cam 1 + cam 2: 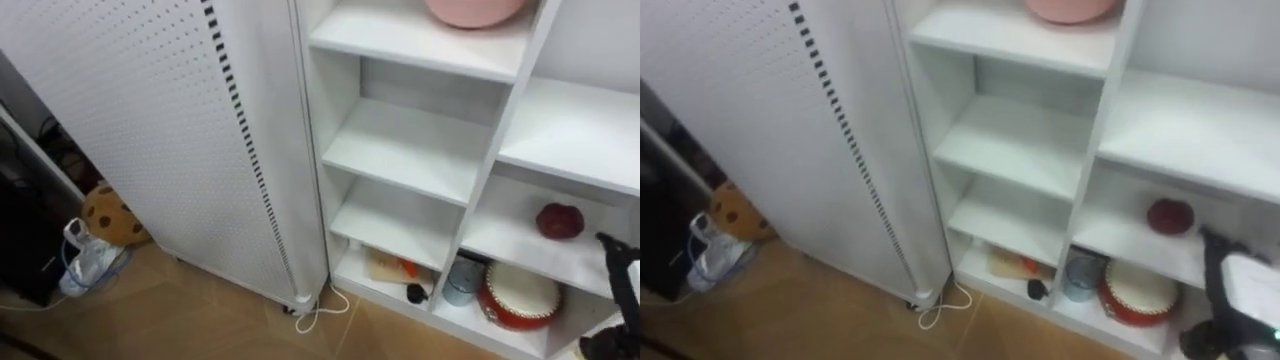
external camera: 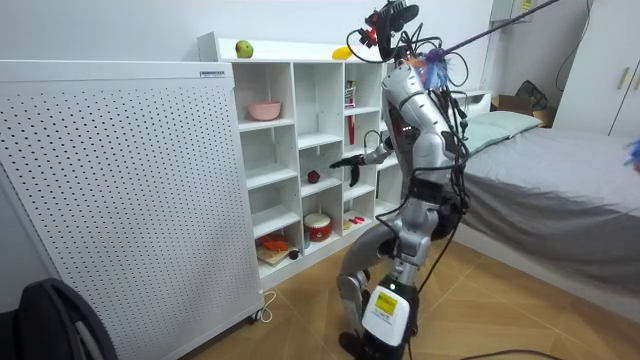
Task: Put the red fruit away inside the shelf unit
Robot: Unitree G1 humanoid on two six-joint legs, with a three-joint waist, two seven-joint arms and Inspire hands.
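Closet shelf bears a red fruit (right hand just beside).

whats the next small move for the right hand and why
Probably draw the right hand back from the shelf: it is open and apart from the dark red fruit, which rests there, while a green fruit waits on top.

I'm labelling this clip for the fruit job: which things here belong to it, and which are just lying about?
Job: white shelves, dark red fruit, green apple, yellow fruit, right hand.
Lying about: pink bowl, red round tin, grey cup, perforated panel, bed.
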